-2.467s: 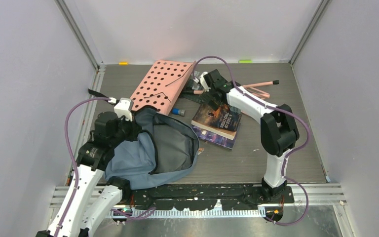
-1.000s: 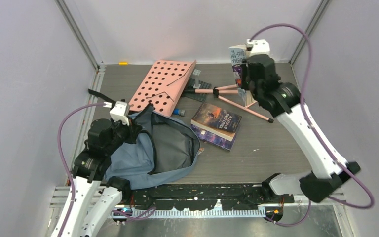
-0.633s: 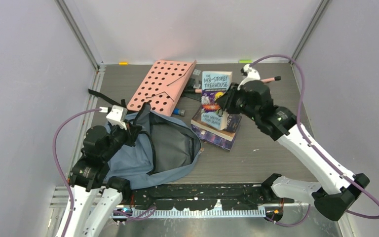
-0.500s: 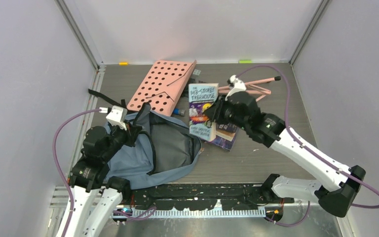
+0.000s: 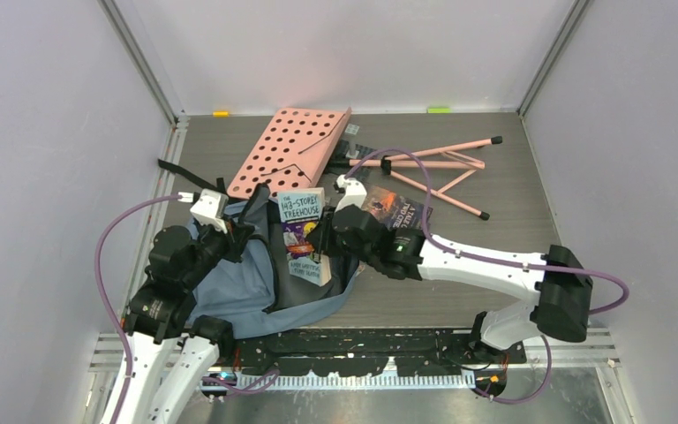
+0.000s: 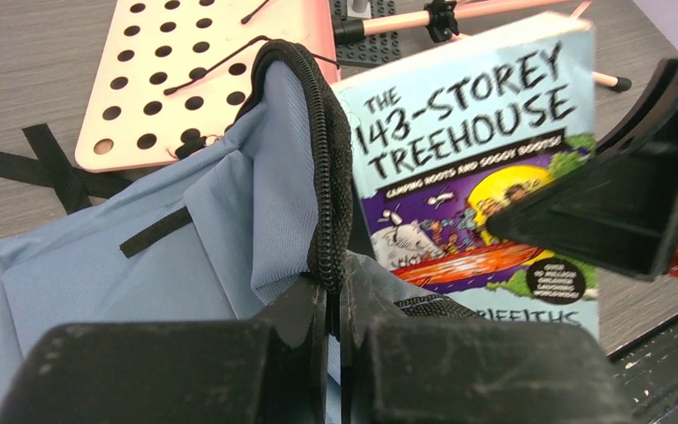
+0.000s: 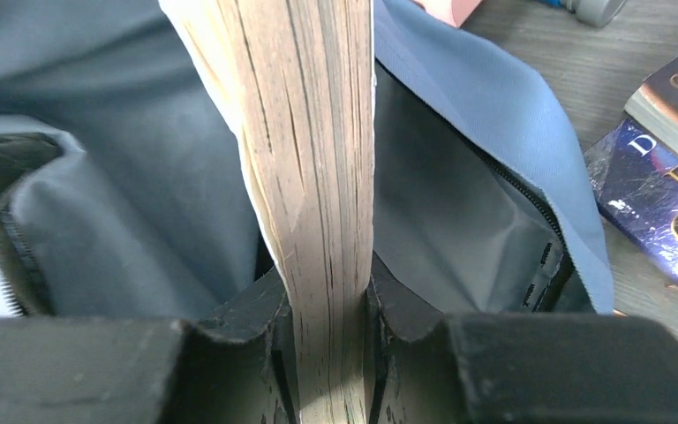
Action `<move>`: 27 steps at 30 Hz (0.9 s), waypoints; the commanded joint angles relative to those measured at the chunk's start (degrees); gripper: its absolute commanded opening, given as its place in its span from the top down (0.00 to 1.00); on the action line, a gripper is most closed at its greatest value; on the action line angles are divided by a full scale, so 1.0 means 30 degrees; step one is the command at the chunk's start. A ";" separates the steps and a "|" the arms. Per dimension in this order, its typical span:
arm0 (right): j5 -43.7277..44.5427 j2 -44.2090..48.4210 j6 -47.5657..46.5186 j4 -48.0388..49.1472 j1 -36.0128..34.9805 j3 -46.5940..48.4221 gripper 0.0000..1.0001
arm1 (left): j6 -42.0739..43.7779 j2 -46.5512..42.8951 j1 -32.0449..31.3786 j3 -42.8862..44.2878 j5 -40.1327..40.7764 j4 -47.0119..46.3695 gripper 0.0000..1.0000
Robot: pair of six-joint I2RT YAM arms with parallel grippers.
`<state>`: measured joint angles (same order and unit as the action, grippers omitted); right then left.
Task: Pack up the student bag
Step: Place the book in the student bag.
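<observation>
Soft blue-grey student bag (image 5: 229, 287), mouth open. Pinches its zipper rim (image 6: 322, 177) in left hand (image 6: 331, 299); clamps paperback (image 7: 313, 132) at opening in right hand (image 7: 328, 305).

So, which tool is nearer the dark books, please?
Right: the right tool, holding the Treehouse book, sits just beside the dark books; the left tool grips the student bag, farther off.

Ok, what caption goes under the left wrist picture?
Left gripper pinches the student bag's zipper edge; right gripper holds the Treehouse book at its opening.
</observation>
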<state>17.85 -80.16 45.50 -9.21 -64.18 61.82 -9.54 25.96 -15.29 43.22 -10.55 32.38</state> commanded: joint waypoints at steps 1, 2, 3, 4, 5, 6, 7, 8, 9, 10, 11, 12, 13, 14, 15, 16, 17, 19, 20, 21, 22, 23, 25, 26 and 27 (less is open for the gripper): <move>0.2084 -0.0339 0.0714 0.2705 -0.0709 0.0957 0.99 | 0.0456 -0.0394 0.0116 0.0133 -0.0131 -0.2283 1.00; 0.2248 -0.0477 0.0773 0.2727 -0.0775 0.0927 0.99 | 0.0456 -0.0390 0.0116 0.0121 -0.0192 -0.2296 1.00; 0.2251 -0.0733 0.0985 0.2816 -0.0877 0.0882 0.99 | 0.0459 -0.0397 0.0116 0.0120 -0.0226 -0.2319 1.00; 0.2122 -0.0879 0.1084 0.2870 -0.0918 0.0860 0.99 | 0.0456 -0.0380 0.0116 0.0123 -0.0263 -0.2341 1.00; 0.1998 -0.1193 0.1319 0.2933 -0.0986 0.0865 0.99 | 0.0456 -0.0341 0.0116 0.0124 -0.0289 -0.2370 1.00; 0.1685 -0.1498 0.1441 0.2943 -0.1031 0.0918 0.99 | 0.0434 -0.0314 0.0116 0.0124 -0.0340 -0.2380 1.00; 0.1530 -0.1613 0.1709 0.2951 -0.1116 0.0966 0.99 | 0.0405 -0.0268 0.0116 0.0124 -0.0391 -0.2385 1.00; 0.1260 -0.1830 0.1907 0.2952 -0.1226 0.1141 0.99 | 0.0383 -0.0250 0.0116 0.0124 -0.0430 -0.2385 1.00; 0.1142 -0.1955 0.2014 0.2953 -0.1283 0.1224 0.99 | 0.0370 -0.0230 0.0116 0.0124 -0.0471 -0.2385 1.00; 0.0878 -0.2187 0.2291 0.2954 -0.1362 0.1344 0.99 | 0.0368 -0.0231 0.0116 0.0124 -0.0499 -0.2385 1.00; 0.0731 -0.2353 0.2425 0.2954 -0.1381 0.1399 0.99 | 0.0368 -0.0268 0.0116 0.0098 -0.0498 -0.2364 1.00; 0.0365 -0.2726 0.2665 0.2954 -0.1394 0.1549 0.99 | 0.0368 -0.0272 0.0116 0.0095 -0.0506 -0.2364 1.00; 0.0196 -0.2915 0.2788 0.2954 -0.1411 0.1633 0.99 | 0.0368 -0.0273 0.0112 0.0095 -0.0499 -0.2357 1.00; -0.0194 -0.3277 0.2968 0.2954 -0.1424 0.1791 0.99 | 0.0368 -0.0276 0.0115 0.0095 -0.0513 -0.2382 1.00; -0.0391 -0.3425 0.3057 0.2954 -0.1426 0.1871 0.99 | 0.0368 -0.0281 0.0116 0.0095 -0.0529 -0.2381 1.00; -0.0721 -0.3638 0.3219 0.3496 -0.1442 0.1953 0.99 | 0.0368 -0.0252 0.0116 0.0095 -0.0528 -0.2385 1.00; -0.1024 -0.3708 0.3299 0.3723 -0.1450 0.1967 0.99 | 0.0368 -0.0248 0.0116 0.0095 -0.0528 -0.2360 1.00; -0.1316 -0.3795 0.3542 0.4321 -0.1478 0.2004 0.99 | 0.0368 -0.0236 0.0116 0.0095 -0.0555 -0.2383 1.00; -0.1435 -0.3768 0.3706 0.4643 -0.1484 0.2023 1.00 | 0.0368 -0.0217 0.0116 0.0095 -0.0586 -0.2407 1.00; -0.1722 -0.3714 0.3807 0.4677 -0.1456 0.2075 1.00 | 0.0368 -0.0215 0.0116 0.0095 -0.0648 -0.2388 1.00; -0.1785 -0.3535 0.3926 0.4461 -0.1435 0.2246 1.00 | 0.0346 -0.0214 0.0112 0.0095 -0.0708 -0.2386 1.00; -0.1788 -0.3407 0.3975 0.4352 -0.1431 0.2289 0.99 | 0.0339 -0.0218 0.0115 0.0069 -0.0759 -0.2386 1.00; -0.1825 -0.2938 0.4308 0.4685 -0.1428 0.1901 0.99 | 0.0338 -0.0254 0.0116 0.0065 -0.0840 -0.2411 1.00; -0.1821 -0.2919 0.4328 0.5093 -0.1428 0.1794 0.99 | 0.0338 -0.0274 0.0116 0.0065 -0.0858 -0.2429 1.00; -0.1907 -0.3094 0.4364 0.5181 -0.1406 0.1824 0.99 | 0.0316 -0.0280 0.0116 0.0065 -0.0874 -0.2442 1.00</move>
<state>13.80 -92.84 55.99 -3.51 -68.14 64.51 -9.56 25.63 -15.29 42.92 -11.86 31.44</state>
